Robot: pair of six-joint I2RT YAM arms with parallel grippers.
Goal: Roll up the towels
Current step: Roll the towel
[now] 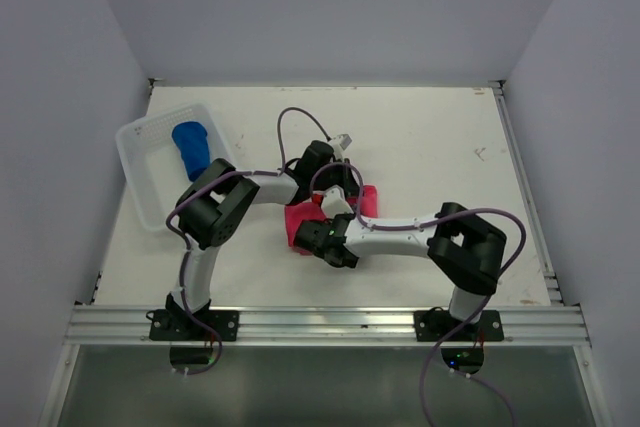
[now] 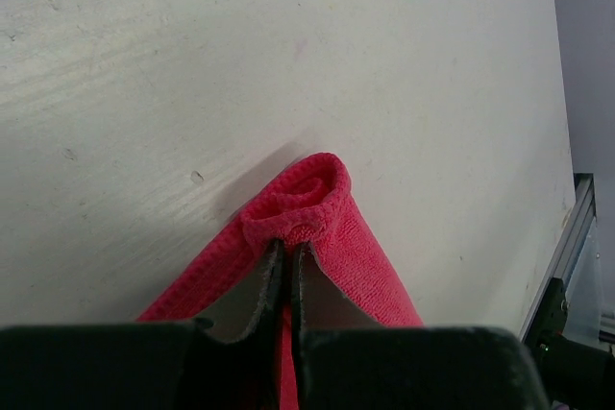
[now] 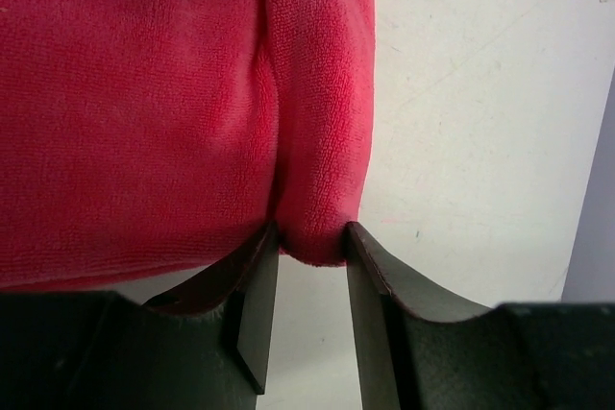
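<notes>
The pink-red towel (image 1: 366, 201) lies at the table's middle, mostly under both wrists. My left gripper (image 1: 334, 193) is at its far side; in the left wrist view it (image 2: 288, 249) is shut on the towel's curled edge (image 2: 303, 201). My right gripper (image 1: 310, 236) is at the near left side; in the right wrist view its jaws (image 3: 312, 237) are open around the end of a thick fold of the towel (image 3: 144, 112). The royal blue towel (image 1: 191, 147) sits rolled inside the white basket.
The white slotted basket (image 1: 140, 175) stands at the table's far left. An aluminium rail (image 1: 330, 325) runs along the near edge by the arm bases. Grey walls close in the table on three sides.
</notes>
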